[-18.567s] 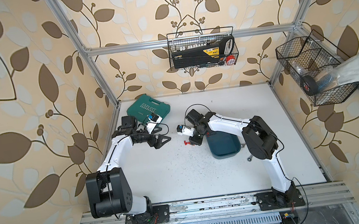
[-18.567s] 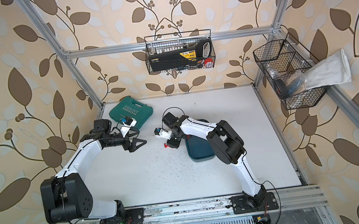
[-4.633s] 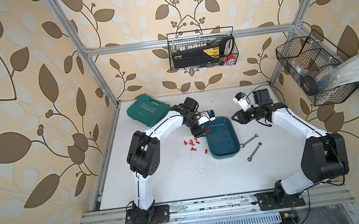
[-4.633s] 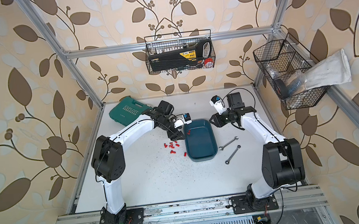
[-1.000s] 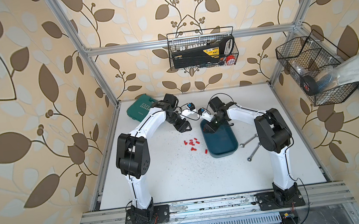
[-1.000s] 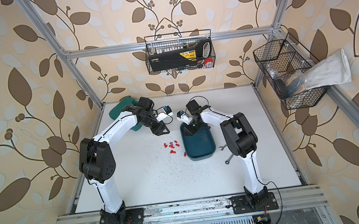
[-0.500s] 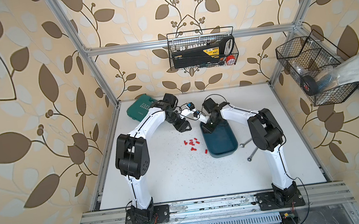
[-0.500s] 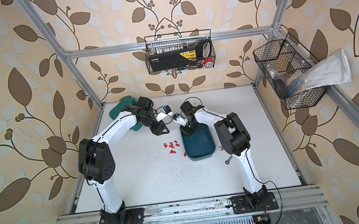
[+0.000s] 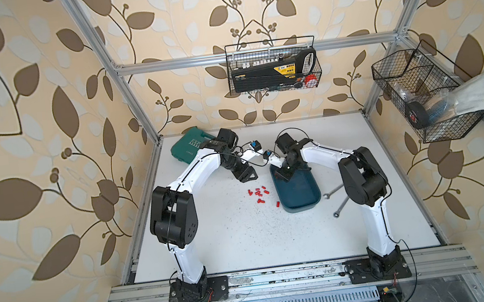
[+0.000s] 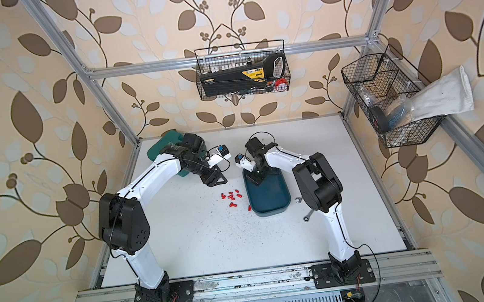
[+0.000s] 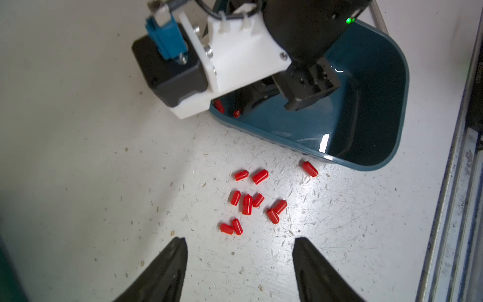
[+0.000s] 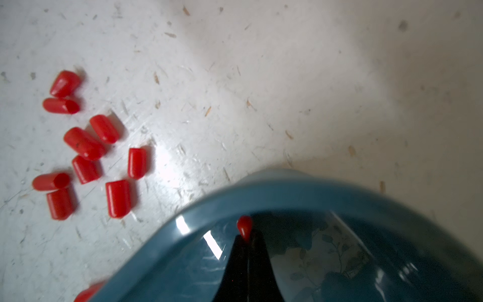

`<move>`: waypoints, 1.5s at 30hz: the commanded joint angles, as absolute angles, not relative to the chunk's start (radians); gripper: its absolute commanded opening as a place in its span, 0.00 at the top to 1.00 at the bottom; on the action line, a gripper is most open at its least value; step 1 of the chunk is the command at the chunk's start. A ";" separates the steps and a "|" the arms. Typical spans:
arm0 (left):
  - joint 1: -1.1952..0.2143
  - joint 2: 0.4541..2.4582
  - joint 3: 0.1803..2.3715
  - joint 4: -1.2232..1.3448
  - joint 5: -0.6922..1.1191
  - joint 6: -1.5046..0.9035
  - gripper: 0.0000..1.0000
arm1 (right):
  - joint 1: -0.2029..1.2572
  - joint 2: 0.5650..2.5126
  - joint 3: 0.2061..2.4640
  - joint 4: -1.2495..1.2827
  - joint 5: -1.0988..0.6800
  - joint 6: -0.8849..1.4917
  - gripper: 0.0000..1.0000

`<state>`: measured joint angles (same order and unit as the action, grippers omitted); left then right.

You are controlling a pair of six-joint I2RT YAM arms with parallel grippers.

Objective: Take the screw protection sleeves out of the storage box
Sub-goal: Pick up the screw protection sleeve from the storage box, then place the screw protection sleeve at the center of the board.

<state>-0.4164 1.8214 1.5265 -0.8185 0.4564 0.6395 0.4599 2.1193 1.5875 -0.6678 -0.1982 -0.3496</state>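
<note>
ok so the right gripper [image 12: 247,239] is down inside the storage box [image 9: 302,196], in the far corner on the side facing the left arm. Its jaws are pressed together on one red sleeve [image 12: 245,228]. The sleeve sticks out past the tips, with its long axis roughly in line with the fingers.

What matters for getting it out, imo: the box wall curves right in front of the tips. So it has to go up and over that rim before heading to the pile of screw protection sleeves [image 9: 258,193] lying on the tabletop [image 9: 245,237] just beside the box. The pinch looks tiny, only the end is caught, so it could pop loose.

Looks like a second sleeve [image 11: 219,106] sits in that same corner. The left gripper [image 11: 239,239] hovers just beyond the far edge of the pile with its jaws wide apart, holding nothing. Right arm's obviously the nearer one for this.
</note>
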 commanded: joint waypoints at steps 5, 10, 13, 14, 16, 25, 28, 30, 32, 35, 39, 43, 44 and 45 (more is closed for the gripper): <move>-0.378 1.720 1.436 -0.779 0.523 0.655 0.23 | 0.443 1.943 1.502 -0.704 -0.255 -0.420 1.00; -0.318 1.647 1.322 -0.721 0.575 0.660 0.10 | 0.470 1.821 1.471 -0.770 -0.398 -0.434 1.00; -0.270 1.592 1.248 -0.686 0.604 0.668 0.05 | 0.516 1.785 1.466 -0.780 -0.441 -0.393 1.00; -0.254 1.578 1.229 -0.678 0.611 0.671 0.04 | 0.534 1.780 1.466 -0.779 -0.450 -0.382 1.00; -0.212 1.543 1.192 -0.663 0.638 0.673 0.01 | 0.579 1.782 1.466 -0.774 -0.456 -0.362 1.00; -0.011 1.473 1.145 -0.636 0.743 0.647 0.01 | 0.748 1.955 1.522 -0.728 -0.320 -0.366 1.00; 0.017 1.459 1.147 -0.640 0.763 0.636 0.01 | 0.760 2.025 1.562 -0.723 -0.269 -0.365 1.00; 0.021 1.454 1.146 -0.637 0.773 0.627 0.01 | 0.760 2.066 1.586 -0.719 -0.244 -0.362 1.00; 0.021 1.456 1.149 -0.642 0.776 0.627 0.01 | 0.760 2.097 1.607 -0.715 -0.222 -0.362 0.98; 0.021 1.465 1.159 -0.653 0.776 0.629 0.01 | 0.760 2.135 1.634 -0.712 -0.194 -0.360 0.95; 0.021 1.474 1.168 -0.663 0.786 0.627 0.01 | 0.758 2.164 1.662 -0.701 -0.163 -0.361 0.93; 0.021 1.480 1.175 -0.671 0.792 0.630 0.01 | 0.755 2.184 1.691 -0.705 -0.155 -0.360 0.91; 0.021 1.482 1.176 -0.674 0.792 0.627 0.01 | 0.755 2.190 1.700 -0.709 -0.156 -0.362 0.90; 0.021 1.483 1.178 -0.677 0.793 0.627 0.01 | 0.755 2.197 1.713 -0.720 -0.154 -0.364 0.88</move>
<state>0.0196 1.4921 1.1442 -0.6559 0.7444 0.6304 0.7570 2.1609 1.6711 -0.7082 -0.1745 -0.3660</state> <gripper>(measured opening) 0.987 0.117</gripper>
